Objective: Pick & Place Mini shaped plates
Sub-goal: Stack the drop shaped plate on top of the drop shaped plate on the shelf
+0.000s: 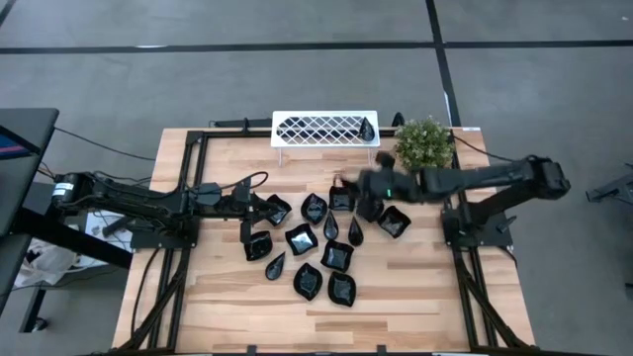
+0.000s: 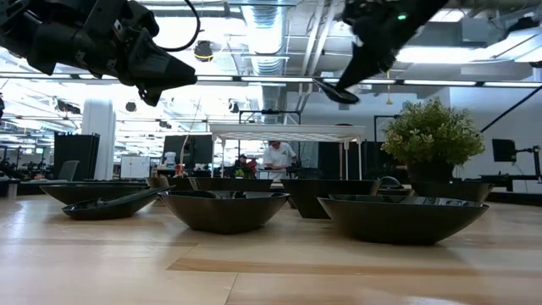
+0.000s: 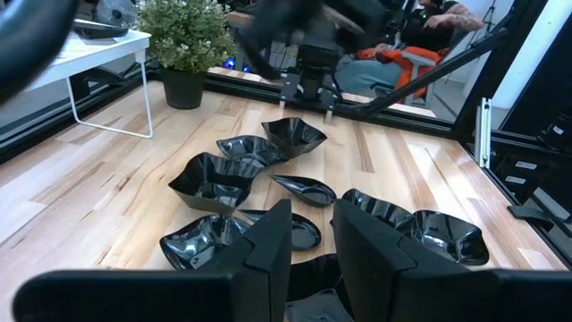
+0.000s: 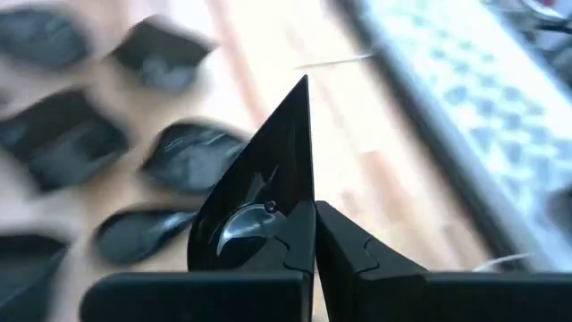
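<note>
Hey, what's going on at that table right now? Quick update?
Right hand shut on a teardrop plate, lifted above the table. Left hand empty, hovering over the black plates. One plate already on the white rack. Nothing in the way.

Light wooden table (image 1: 227, 297), plank-topped, edged by a black metal frame (image 1: 188, 148). At the far edge, a white lattice rack (image 1: 324, 130) standing on thin legs, with a green potted plant (image 1: 424, 143) just beside it toward the right arm's side. Across the middle, a loose cluster of mini shaped plates (image 1: 321, 247), glossy black, resting directly on the wood: square (image 1: 301, 238), teardrop (image 1: 275, 266) and scalloped (image 1: 394, 222) forms, some touching, some slightly apart. Near half of the wood bare below the cluster.
</note>
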